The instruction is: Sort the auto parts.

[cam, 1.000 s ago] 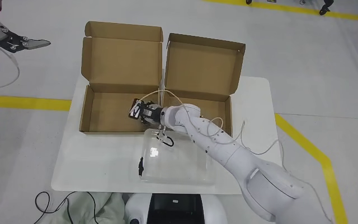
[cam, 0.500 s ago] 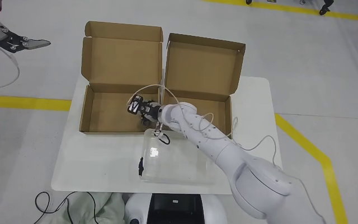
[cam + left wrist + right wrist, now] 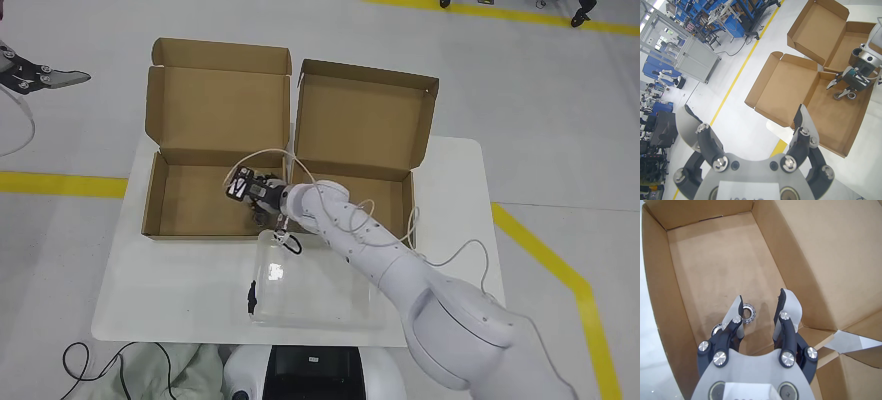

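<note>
Black-padded right gripper (image 3: 761,296) partly open, holding nothing, above cardboard box (image 3: 715,256). Just beneath one fingertip (image 3: 734,309), a bearing (image 3: 748,313) lying on box floor; second bearing (image 3: 716,328) beside it, nearer the wrist. Likely steel: heavy for size, rigid, smooth, slippery; best pinched across outer ring. Well apart, left gripper (image 3: 744,111) fully spread and empty.

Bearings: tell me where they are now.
Right wrist view: both bearings lie close together on the floor of the left cardboard box, beneath the open right gripper.
</note>
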